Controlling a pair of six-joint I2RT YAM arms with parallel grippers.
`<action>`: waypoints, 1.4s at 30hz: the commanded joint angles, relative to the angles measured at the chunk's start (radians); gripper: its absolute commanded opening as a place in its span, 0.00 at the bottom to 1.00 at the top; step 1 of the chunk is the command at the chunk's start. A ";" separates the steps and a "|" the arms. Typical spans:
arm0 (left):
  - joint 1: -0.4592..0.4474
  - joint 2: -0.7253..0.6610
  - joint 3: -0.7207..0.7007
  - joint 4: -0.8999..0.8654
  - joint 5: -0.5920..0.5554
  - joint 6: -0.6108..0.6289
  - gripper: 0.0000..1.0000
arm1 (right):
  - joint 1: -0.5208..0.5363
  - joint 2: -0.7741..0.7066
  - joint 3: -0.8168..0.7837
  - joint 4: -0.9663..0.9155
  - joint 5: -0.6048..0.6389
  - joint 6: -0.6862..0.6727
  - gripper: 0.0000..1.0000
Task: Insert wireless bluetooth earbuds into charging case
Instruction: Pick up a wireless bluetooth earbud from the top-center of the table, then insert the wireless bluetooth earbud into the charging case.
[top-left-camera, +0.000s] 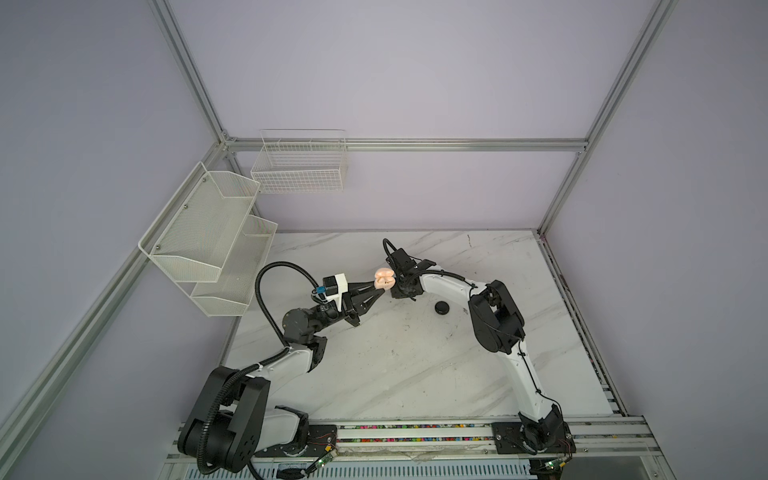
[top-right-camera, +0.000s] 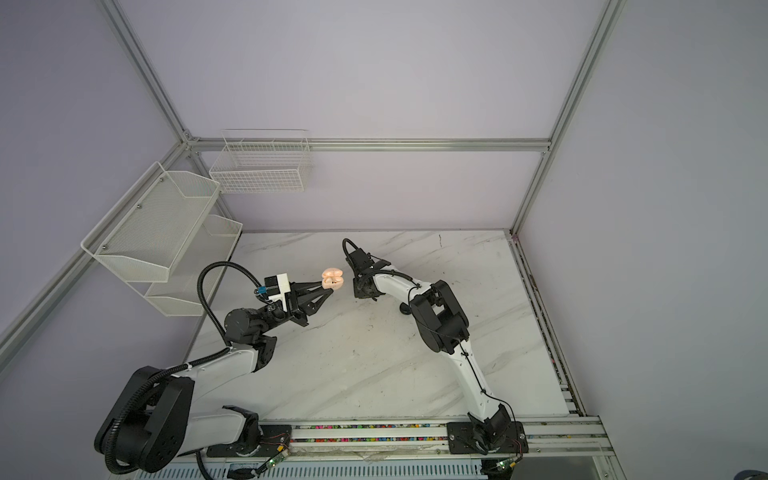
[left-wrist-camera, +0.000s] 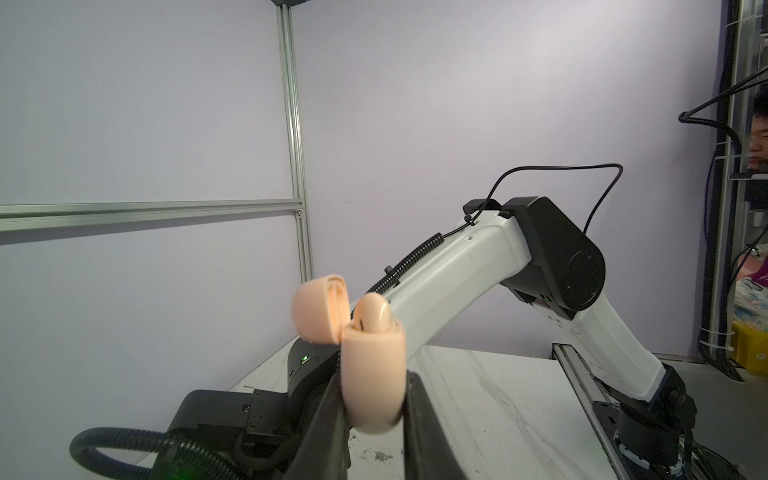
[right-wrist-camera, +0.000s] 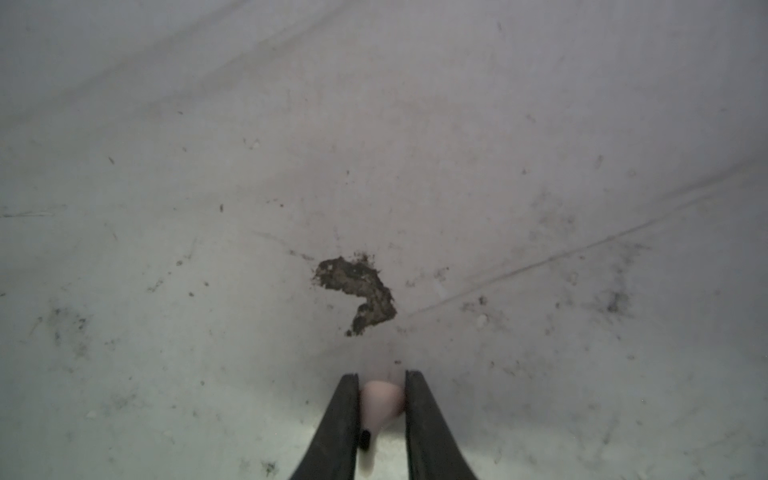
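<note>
My left hand (top-left-camera: 379, 286) is clamped on the peach-coloured, rounded plastic charging case (left-wrist-camera: 372, 374) and holds it up off the white marble-patterned bench (top-left-camera: 415, 365) with the hinged lid (left-wrist-camera: 318, 311) swung open. One matching peach earbud (left-wrist-camera: 374, 316) already sits in the case, so I judge this case half filled. My right hand (right-wrist-camera: 382, 376) is down at the bench just beside the raised case, its two black fingers pressed against either side of a pale whitish-pink stemmed earbud (right-wrist-camera: 380, 401). What is left, I reckon, is to lift that earbud, seat it beside its twin and shut the lid. A closed black puck-like case (top-left-camera: 442, 308) rests on the bench near my right arm. I see no black earbuds, so I cannot tell whether that pair is done. A brownish crusty patch (right-wrist-camera: 357, 291) lies just ahead of the right fingers, and the right wrist sits close to the open case, so I expect little room for the lift. A white wire basket (top-left-camera: 301, 166) and a white mesh shelf (top-left-camera: 208, 237) hang on the walls, close together.
</note>
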 joint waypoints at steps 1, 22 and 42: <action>0.007 -0.003 -0.007 0.074 -0.006 -0.010 0.00 | 0.007 -0.047 -0.013 -0.027 0.008 -0.006 0.22; -0.016 -0.013 -0.018 0.073 -0.146 -0.062 0.00 | -0.031 -0.486 -0.234 0.081 0.073 -0.016 0.20; -0.063 0.112 0.200 0.074 -0.169 -0.053 0.00 | 0.100 -0.804 -0.149 0.209 0.090 -0.054 0.14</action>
